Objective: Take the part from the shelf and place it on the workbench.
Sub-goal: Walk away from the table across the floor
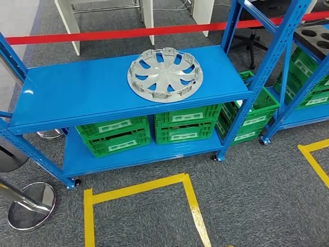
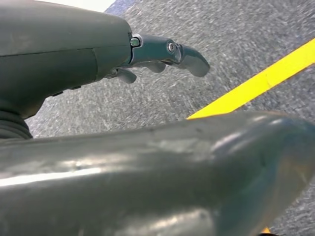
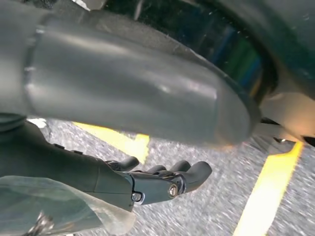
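A silver wheel cover [image 1: 165, 74] with curved spokes lies flat on the upper board of a blue shelf [image 1: 77, 87], right of the board's middle. My left hand [image 2: 163, 54] hangs over grey carpet, fingers stretched out and slightly bent, holding nothing. In the right wrist view my right hand [image 3: 163, 179] also hangs above the carpet, its fingers extended side by side and empty. Both hands are far from the wheel cover.
Green crates [image 1: 116, 135] fill the shelf's lower board. A second blue rack [image 1: 306, 67] with more green crates stands to the right. Yellow tape [image 1: 194, 206] marks a box on the grey carpet in front. A red barrier belt [image 1: 116, 35] runs across behind the shelf, and chrome post bases [image 1: 27, 206] stand at the left.
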Robot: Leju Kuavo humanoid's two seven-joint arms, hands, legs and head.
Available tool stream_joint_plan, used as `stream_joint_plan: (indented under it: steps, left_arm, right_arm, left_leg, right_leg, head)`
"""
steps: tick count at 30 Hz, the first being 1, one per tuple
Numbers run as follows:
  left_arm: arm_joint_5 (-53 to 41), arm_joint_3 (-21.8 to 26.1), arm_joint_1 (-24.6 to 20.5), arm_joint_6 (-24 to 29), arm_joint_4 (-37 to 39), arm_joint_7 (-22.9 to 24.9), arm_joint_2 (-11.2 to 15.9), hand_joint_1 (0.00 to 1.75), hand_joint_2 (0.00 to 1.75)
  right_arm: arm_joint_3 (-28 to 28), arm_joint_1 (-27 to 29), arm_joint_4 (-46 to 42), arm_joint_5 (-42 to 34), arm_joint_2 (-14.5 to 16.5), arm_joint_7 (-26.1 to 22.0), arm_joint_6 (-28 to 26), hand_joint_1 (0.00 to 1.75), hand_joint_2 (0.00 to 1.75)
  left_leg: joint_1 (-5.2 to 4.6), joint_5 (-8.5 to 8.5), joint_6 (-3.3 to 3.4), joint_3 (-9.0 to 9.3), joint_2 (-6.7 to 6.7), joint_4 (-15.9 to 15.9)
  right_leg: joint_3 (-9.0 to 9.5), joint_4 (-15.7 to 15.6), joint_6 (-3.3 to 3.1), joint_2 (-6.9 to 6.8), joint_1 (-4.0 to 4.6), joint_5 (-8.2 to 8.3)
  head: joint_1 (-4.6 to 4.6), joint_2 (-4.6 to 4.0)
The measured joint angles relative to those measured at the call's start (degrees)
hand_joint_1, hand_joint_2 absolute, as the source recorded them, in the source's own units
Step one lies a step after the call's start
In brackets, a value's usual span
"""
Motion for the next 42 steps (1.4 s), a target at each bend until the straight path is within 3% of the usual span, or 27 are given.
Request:
stream_joint_plan:
  steps: [2, 7, 9, 11, 12, 13, 14, 16, 17, 20, 23, 24, 26, 27, 28, 29, 31, 33, 38, 39, 42]
  left_arm:
    - [0.01, 0.03, -0.05, -0.01, 0.01, 0.02, -0.03, 0.00, 0.00]
    - [0.00, 0.18, -0.35, -0.01, 0.02, 0.07, -0.03, 0.00, 0.00]
    - [-0.01, 0.22, -0.42, -0.01, 0.02, 0.08, -0.02, 0.00, 0.00]
    - [-0.02, 0.27, -0.34, -0.01, 0.02, 0.08, -0.02, 0.00, 0.00]
    - [-0.02, 0.28, -0.22, -0.01, 0.02, 0.08, -0.02, 0.00, 0.00]
    - [-0.03, 0.29, -0.11, -0.01, 0.02, 0.08, -0.02, 0.00, 0.00]
    - [-0.03, 0.29, -0.02, -0.01, 0.02, 0.08, -0.02, 0.00, 0.00]
    - [-0.04, 0.31, 0.01, -0.01, 0.02, 0.08, -0.01, 0.00, 0.00]
    - [-0.04, 0.32, -0.03, 0.00, 0.02, 0.08, -0.01, 0.00, 0.00]
    - [-0.02, 0.37, -0.17, 0.08, 0.02, 0.08, 0.00, 0.00, 0.00]
    - [0.03, 0.51, 0.04, 0.31, 0.02, 0.07, -0.04, 0.00, 0.00]
    - [0.03, 0.58, 0.04, 0.38, 0.02, 0.07, -0.04, 0.00, 0.00]
    - [0.03, 0.68, -0.07, 0.44, 0.02, 0.02, -0.15, 0.00, 0.00]
    - [0.03, 0.70, -0.07, 0.43, 0.02, -0.02, -0.21, 0.00, 0.00]
    - [0.03, 0.72, -0.02, 0.44, 0.02, -0.07, -0.26, 0.00, 0.00]
    - [0.03, 0.74, 0.04, 0.45, 0.02, -0.12, -0.27, 0.00, 0.00]
    - [0.03, 0.77, 0.13, 0.50, 0.02, -0.18, -0.30, 0.00, 0.00]
    - [0.03, 0.80, -0.01, 0.58, 0.03, -0.26, -0.31, 0.00, 0.00]
    - [0.03, 0.84, -0.34, 0.68, 0.03, -0.40, -0.22, 0.00, 0.00]
    - [0.02, 0.84, -0.38, 0.70, 0.03, -0.41, -0.19, 0.00, 0.00]
    - [0.01, 0.85, -0.31, 0.73, 0.04, -0.42, -0.15, 0.00, 0.00]
  right_arm:
    - [0.00, 0.04, 0.04, 0.00, -0.03, 0.02, 0.03, 0.00, 0.00]
    - [-0.02, 0.13, 0.08, 0.00, -0.08, 0.03, 0.04, 0.00, 0.00]
    - [-0.02, 0.12, 0.07, 0.00, -0.07, 0.00, 0.06, 0.00, 0.00]
    - [-0.02, 0.12, 0.07, 0.00, -0.07, -0.02, 0.13, 0.00, 0.00]
    - [-0.02, 0.14, 0.07, 0.00, -0.08, -0.02, 0.16, 0.00, 0.00]
    - [-0.02, 0.17, 0.07, -0.01, -0.08, -0.03, 0.20, 0.00, 0.00]
    - [-0.02, 0.18, 0.07, -0.01, -0.08, -0.03, 0.22, 0.00, 0.00]
    - [-0.02, 0.19, 0.08, -0.02, -0.08, -0.08, 0.28, 0.00, 0.00]
    - [-0.02, 0.16, 0.09, -0.02, -0.08, -0.10, 0.31, 0.00, 0.00]
    - [-0.02, -0.01, 0.09, -0.02, -0.08, -0.18, 0.32, 0.00, 0.00]
    - [-0.02, -0.17, 0.07, -0.02, -0.08, -0.25, 0.32, 0.00, 0.00]
    - [-0.02, -0.18, 0.07, -0.02, -0.08, -0.26, 0.32, 0.00, 0.00]
    - [-0.02, -0.07, 0.07, -0.03, -0.10, -0.28, 0.31, 0.00, 0.00]
    - [-0.03, 0.01, 0.07, -0.04, -0.11, -0.31, 0.31, 0.00, 0.00]
    - [-0.03, 0.04, 0.07, -0.05, -0.13, -0.33, 0.30, 0.00, 0.00]
    - [-0.04, 0.05, 0.07, -0.07, -0.14, -0.36, 0.30, 0.00, 0.00]
    - [-0.04, 0.04, 0.07, -0.03, -0.19, -0.32, 0.30, 0.00, 0.00]
    - [-0.04, 0.09, 0.09, 0.02, -0.25, -0.26, 0.31, 0.00, 0.00]
    - [-0.05, 0.18, 0.11, 0.03, -0.29, -0.23, 0.25, 0.00, 0.00]
    - [-0.06, 0.14, 0.11, 0.04, -0.29, -0.25, 0.25, 0.00, 0.00]
    - [-0.07, 0.09, 0.11, 0.04, -0.30, -0.28, 0.28, 0.00, 0.00]
  left_leg:
    - [-0.18, -0.98, -0.60, 0.81, -0.10, 0.13]
    - [-0.24, -2.34, -1.61, 1.15, -0.12, 0.74]
    - [-0.05, -4.70, -2.25, -1.15, 0.01, 5.69]
    - [0.17, -7.27, -2.74, -5.80, 0.07, 13.82]
    - [0.24, -7.48, -2.83, -7.69, 0.08, 16.55]
    - [0.27, -6.47, -2.80, -8.63, 0.08, 17.16]
    - [0.27, -4.26, -2.66, -8.53, 0.08, 15.43]
    - [0.12, 0.87, -2.10, -6.36, 0.12, 8.34]
    - [-0.06, 2.21, -1.76, -5.13, 0.16, 5.00]
    - [-0.55, 1.72, -1.13, -3.68, 0.30, 1.65]
    - [-0.16, 1.99, -0.33, -2.42, 0.25, 0.13]
    - [-0.02, 2.01, -0.07, -1.97, 0.26, -0.26]
    - [-0.13, 1.56, 0.36, -1.48, 0.32, -0.38]
    - [-0.17, 1.23, 0.48, -1.16, 0.32, -0.37]
    - [-0.20, 0.82, 0.51, -0.68, 0.31, -0.37]
    - [-0.21, 0.37, 0.47, -0.08, 0.27, -0.37]
    - [-0.20, -0.69, 0.19, 1.26, 0.21, -0.38]
    - [-0.36, -1.66, -0.41, 1.93, 0.14, -0.24]
    - [-0.30, -3.03, -1.86, 1.90, 0.19, 0.83]
    - [-0.21, -4.01, -2.22, 0.85, 0.22, 3.04]
    - [0.19, -7.07, -2.98, -5.63, 0.29, 13.69]
  right_leg:
    - [2.37, -5.76, -0.23, 0.10, 0.01, 2.93]
    - [4.00, -7.57, -1.84, 0.33, -0.06, 2.33]
    - [4.50, -7.75, -2.45, 0.09, -0.26, 1.98]
    - [4.98, -7.76, -2.79, -0.08, -0.27, 1.48]
    - [5.30, -7.76, -2.82, -0.08, -0.26, 1.21]
    - [5.69, -7.76, -2.80, -0.03, -0.26, 0.92]
    - [6.19, -7.77, -2.73, 0.03, -0.26, 0.59]
    - [7.09, -7.86, -2.43, 0.11, -0.24, -0.15]
    - [7.33, -7.90, -2.15, 0.12, -0.18, -0.55]
    - [7.61, -8.48, -1.11, -0.06, -0.16, -1.13]
    - [7.46, -7.32, -0.29, -0.08, -0.23, -2.08]
    - [6.20, -4.90, -0.12, -0.01, -0.23, -3.21]
    - [1.60, 2.54, 0.17, 0.05, -0.19, -6.02]
    - [-0.59, 5.54, 0.29, 0.05, -0.19, -6.50]
    - [-1.94, 6.71, 0.37, 0.04, -0.19, -5.78]
    - [-2.15, 5.62, 0.38, 0.03, -0.20, -3.82]
    - [0.00, -1.00, 0.13, 0.03, -0.20, 1.43]
    - [2.46, -6.21, -0.42, 0.09, -0.04, 3.61]
    - [3.84, -7.83, -1.98, 0.21, -0.05, 2.67]
    - [4.24, -8.10, -2.26, 0.13, -0.21, 2.53]
    - [5.36, -8.37, -2.70, -0.03, -0.27, 1.76]
  head:
    - [0.08, 0.01]
    - [-0.25, 0.01]
    - [-0.36, 0.00]
    - [-0.42, 0.00]
    - [-0.44, 0.00]
    - [-0.44, 0.00]
    - [-0.44, 0.00]
    - [-0.44, 0.00]
    - [-0.49, 0.00]
    - [-0.52, 0.00]
    - [-0.38, 0.00]
    - [-0.31, 0.00]
    - [-0.21, 0.00]
    - [-0.20, 0.00]
    - [-0.19, 0.00]
    - [-0.19, 0.00]
    - [-0.21, 0.00]
    - [-0.27, 0.00]
    - [-0.64, 0.00]
    - [-0.71, 0.00]
    - [-0.78, 0.00]
